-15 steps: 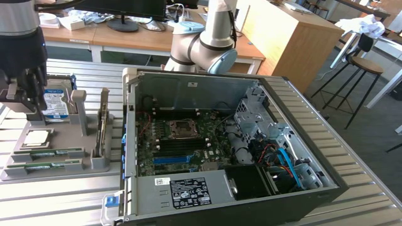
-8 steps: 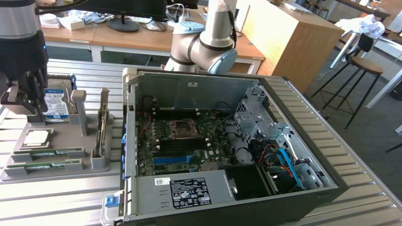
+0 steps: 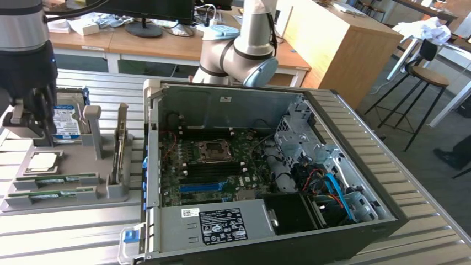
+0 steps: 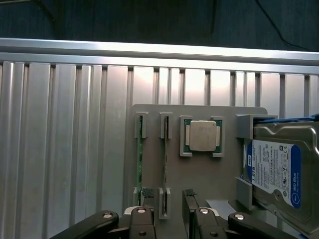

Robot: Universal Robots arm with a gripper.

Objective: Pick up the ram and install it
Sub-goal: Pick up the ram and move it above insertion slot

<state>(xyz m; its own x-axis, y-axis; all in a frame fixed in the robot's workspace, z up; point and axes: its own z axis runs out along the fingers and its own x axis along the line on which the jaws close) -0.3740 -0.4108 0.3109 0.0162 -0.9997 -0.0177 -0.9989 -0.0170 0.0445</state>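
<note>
Gripper (image 4: 168, 211) part open above the grey holder (image 4: 209, 174), nothing held.
The ram (image 4: 165, 169) stands on edge in its slot, 1 of 2 sticks, in line between my jaws; edge-up, I judge, suits a pinch.

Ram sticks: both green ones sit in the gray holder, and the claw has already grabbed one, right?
No. Both ram sticks do sit in the gray holder, but the claw is open and has grabbed nothing. It hovers above them. The wrist view shows it.
</note>
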